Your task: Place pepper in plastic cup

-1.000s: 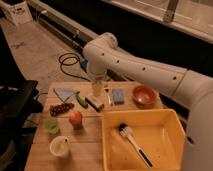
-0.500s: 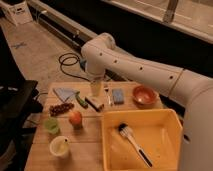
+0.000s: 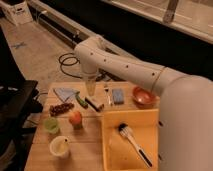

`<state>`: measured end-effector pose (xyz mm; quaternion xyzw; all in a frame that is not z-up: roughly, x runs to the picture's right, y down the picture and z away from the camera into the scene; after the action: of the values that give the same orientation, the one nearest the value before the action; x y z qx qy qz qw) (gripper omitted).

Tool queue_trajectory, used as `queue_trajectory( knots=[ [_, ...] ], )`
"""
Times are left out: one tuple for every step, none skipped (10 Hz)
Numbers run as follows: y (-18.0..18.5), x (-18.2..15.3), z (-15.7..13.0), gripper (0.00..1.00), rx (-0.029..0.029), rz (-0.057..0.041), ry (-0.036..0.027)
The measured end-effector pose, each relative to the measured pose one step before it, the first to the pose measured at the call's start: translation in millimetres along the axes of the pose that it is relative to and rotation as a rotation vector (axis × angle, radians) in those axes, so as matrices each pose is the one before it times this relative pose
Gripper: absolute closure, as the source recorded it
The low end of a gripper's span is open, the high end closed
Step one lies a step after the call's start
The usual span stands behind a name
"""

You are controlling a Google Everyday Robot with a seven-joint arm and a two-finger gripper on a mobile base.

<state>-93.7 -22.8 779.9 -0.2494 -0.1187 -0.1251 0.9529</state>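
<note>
Your gripper (image 3: 91, 89), open or closed you cannot tell, hangs near the pepper (image 3: 80, 99): centre over it, grip across its width.

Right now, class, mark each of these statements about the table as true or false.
1. The gripper hangs above the table, close to the pepper. True.
2. The pepper lies inside the plastic cup. False: it lies on the table, apart from the cup.
3. A brush lies in the yellow bin. True.
4. The orange fruit sits in the red bowl. False: it rests on the table near the plastic cup, well apart from the bowl.
</note>
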Motion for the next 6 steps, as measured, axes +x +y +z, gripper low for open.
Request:
queue_trajectory(
  knots=[
    [-4.65,-0.63,10.04,0.24,-0.01527,0.00789,-0.00595],
    [-2.68,2.05,9.87,0.24,-0.01809,0.02050,0.00321],
    [-5.62,-3.58,11.38,0.24,-0.01276,0.04750,-0.00240],
    [-3.83,-6.86,12.01,0.24,-0.01309,0.06146,-0.00006],
    [-3.14,-5.34,4.62,0.24,-0.00300,0.03146,-0.00261],
    [-4.86,-2.81,5.29,0.24,-0.00555,0.04872,0.00229]
  ],
)
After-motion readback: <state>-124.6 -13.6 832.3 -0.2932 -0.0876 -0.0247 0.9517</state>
